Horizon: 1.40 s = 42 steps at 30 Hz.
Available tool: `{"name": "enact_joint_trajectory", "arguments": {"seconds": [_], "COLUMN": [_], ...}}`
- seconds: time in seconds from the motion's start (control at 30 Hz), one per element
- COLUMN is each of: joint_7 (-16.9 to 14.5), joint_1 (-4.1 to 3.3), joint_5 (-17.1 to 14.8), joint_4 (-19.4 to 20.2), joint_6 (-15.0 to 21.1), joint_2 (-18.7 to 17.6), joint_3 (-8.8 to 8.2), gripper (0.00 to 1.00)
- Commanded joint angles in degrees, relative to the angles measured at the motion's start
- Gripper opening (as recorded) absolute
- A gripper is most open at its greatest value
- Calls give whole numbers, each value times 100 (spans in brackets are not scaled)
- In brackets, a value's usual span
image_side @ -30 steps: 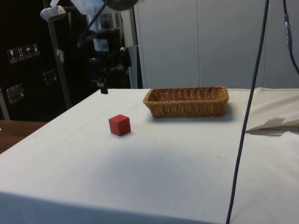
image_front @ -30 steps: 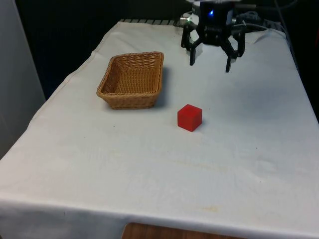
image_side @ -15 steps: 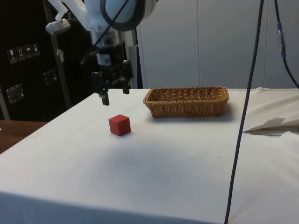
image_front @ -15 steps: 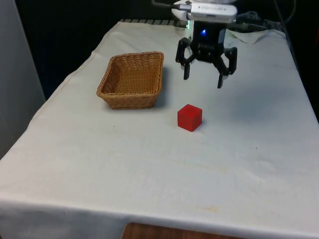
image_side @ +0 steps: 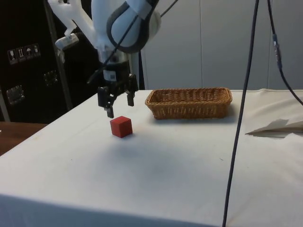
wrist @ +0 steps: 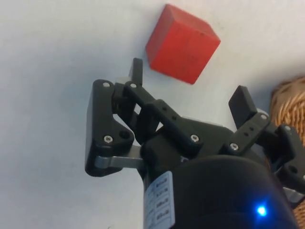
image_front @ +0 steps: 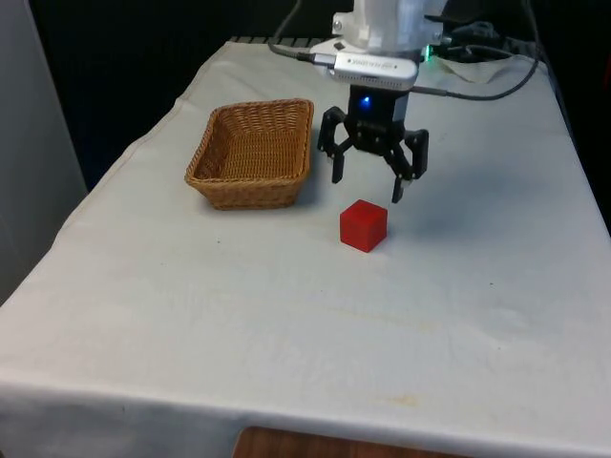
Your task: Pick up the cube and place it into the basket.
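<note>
Wicker basket (image_front: 255, 153) empty at the front view's left, red cube (image_front: 364, 225) near it on the desk (image_front: 286, 315). Gripper (image_front: 367, 189) hangs just above the cube, jaws wide, nothing held. Approach step; next: descend to straddle the cube, then close.

On my tabletop (image_front: 286, 324), the cube (image_front: 364, 225) sits toward the front view's right of the basket (image_front: 254, 153), the two apart. My end effector (image_front: 366, 188) hangs just above and behind the cube, beside the basket.
</note>
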State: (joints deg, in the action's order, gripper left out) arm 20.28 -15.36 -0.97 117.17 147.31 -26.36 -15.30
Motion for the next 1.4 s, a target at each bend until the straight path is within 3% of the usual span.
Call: {"name": "enact_joint_trajectory", "arguments": {"seconds": [0.0,0.53,1.37], "joint_7": [-6,418,819], "joint_1": [34,6,-80], "joint_5": [-57,-40,0], "joint_4": [-23,-350,-372], "joint_6": [86,321,435], "joint_2": [-63,-607,-842], "joint_3": [29,0,29], "gripper": [100,100,100]}}
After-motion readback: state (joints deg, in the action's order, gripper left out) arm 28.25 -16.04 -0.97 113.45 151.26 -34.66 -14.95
